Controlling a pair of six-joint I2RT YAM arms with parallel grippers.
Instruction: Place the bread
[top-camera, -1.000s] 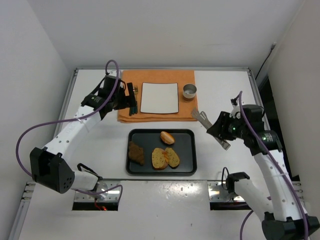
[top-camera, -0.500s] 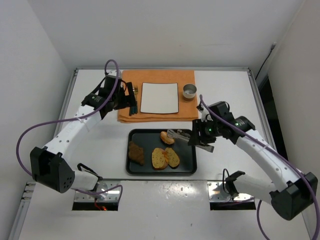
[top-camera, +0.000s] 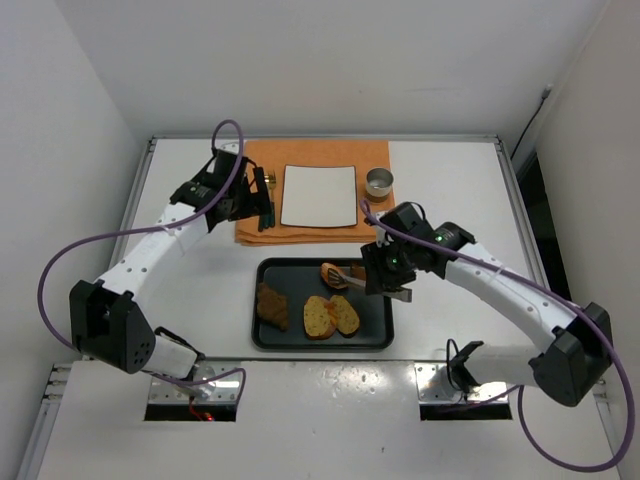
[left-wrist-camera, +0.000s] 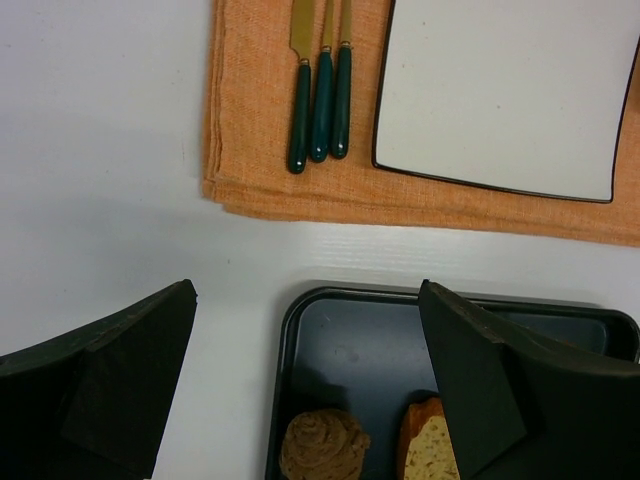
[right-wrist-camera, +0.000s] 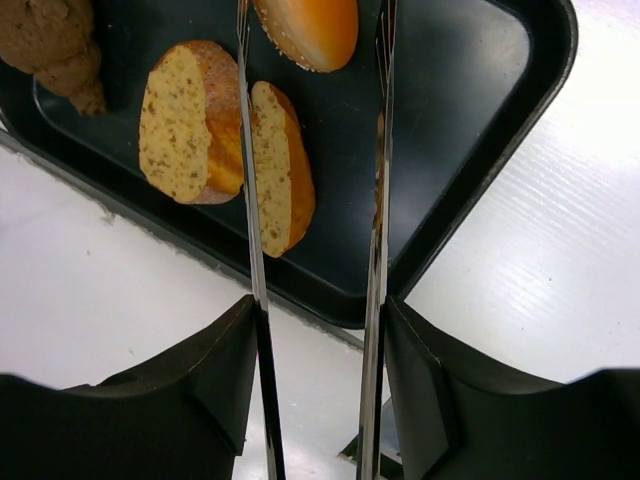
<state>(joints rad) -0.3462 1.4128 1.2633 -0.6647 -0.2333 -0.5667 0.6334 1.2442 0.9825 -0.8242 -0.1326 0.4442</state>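
A black tray (top-camera: 375, 330) holds a round bun (top-camera: 333, 275), two cut bread slices (top-camera: 320, 316) and a dark brown piece (top-camera: 271, 305). My right gripper (top-camera: 385, 275) is part open, holding metal tongs (top-camera: 345, 272). In the right wrist view the tongs (right-wrist-camera: 245, 150) are spread, one blade on each side of the bun (right-wrist-camera: 310, 28), above the slices (right-wrist-camera: 185, 120). A white square plate (top-camera: 319, 195) lies on an orange cloth (top-camera: 300, 234). My left gripper (top-camera: 262, 205) is open and empty over the cloth's left edge; its view shows the tray (left-wrist-camera: 350, 350) below.
A small metal cup (top-camera: 379, 182) stands on the cloth right of the plate. Green-handled cutlery (left-wrist-camera: 320, 105) lies on the cloth left of the plate (left-wrist-camera: 500, 90). White walls close in the table on the left, back and right.
My right arm has swung left from the table's right side to over the tray, bringing the tongs to the bun. The left arm has hardly moved.
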